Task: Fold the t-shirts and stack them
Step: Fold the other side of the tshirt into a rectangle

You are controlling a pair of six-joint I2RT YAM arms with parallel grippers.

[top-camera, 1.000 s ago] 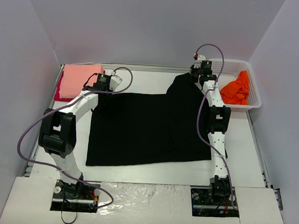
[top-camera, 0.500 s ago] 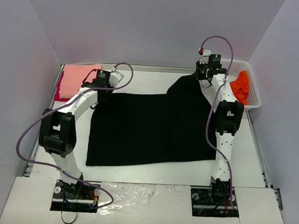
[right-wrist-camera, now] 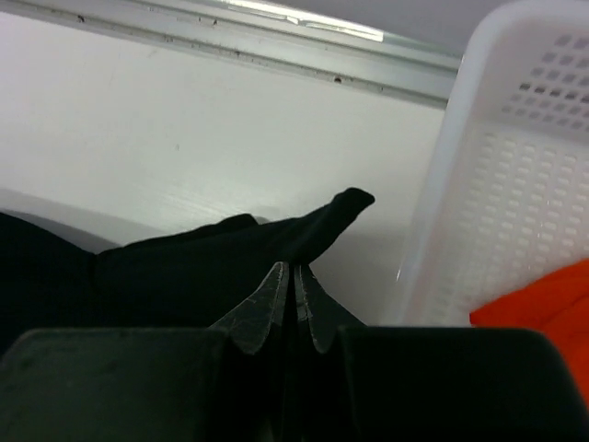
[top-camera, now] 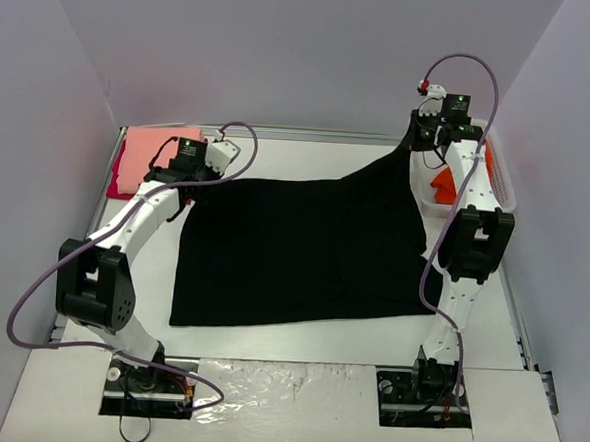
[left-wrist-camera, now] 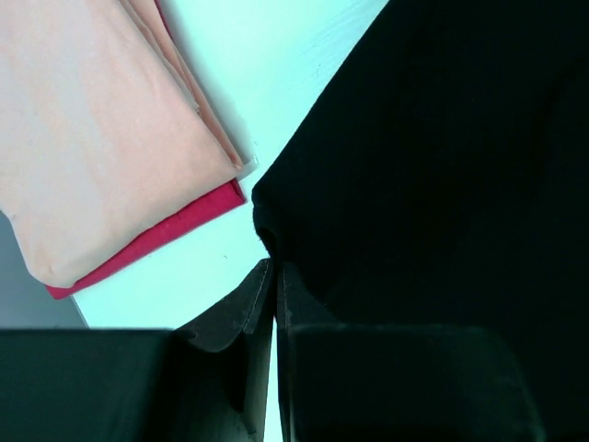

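The large black t-shirt (top-camera: 293, 246) lies spread on the table. My left gripper (top-camera: 189, 180) is shut on its far left corner (left-wrist-camera: 276, 221), beside the folded salmon-pink shirt (top-camera: 157, 152) that lies on the red shirt (top-camera: 114, 184). In the left wrist view the pink shirt (left-wrist-camera: 83, 138) and the red edge (left-wrist-camera: 156, 239) show under it. My right gripper (top-camera: 425, 139) is shut on the black shirt's far right corner (right-wrist-camera: 276, 244), lifted by the basket. The bright orange shirt (top-camera: 441, 180) lies in the basket, also showing in the right wrist view (right-wrist-camera: 543, 313).
The white plastic mesh basket (top-camera: 502, 189) stands at the far right, its wall (right-wrist-camera: 497, 203) close to my right gripper. A metal rail (right-wrist-camera: 276, 46) runs along the table's far edge. Grey walls enclose the table on three sides.
My right gripper has pulled the black shirt's far right corner rightward and up toward the basket, unfolding that flap and stretching the cloth. My left gripper shifted slightly left with its corner.
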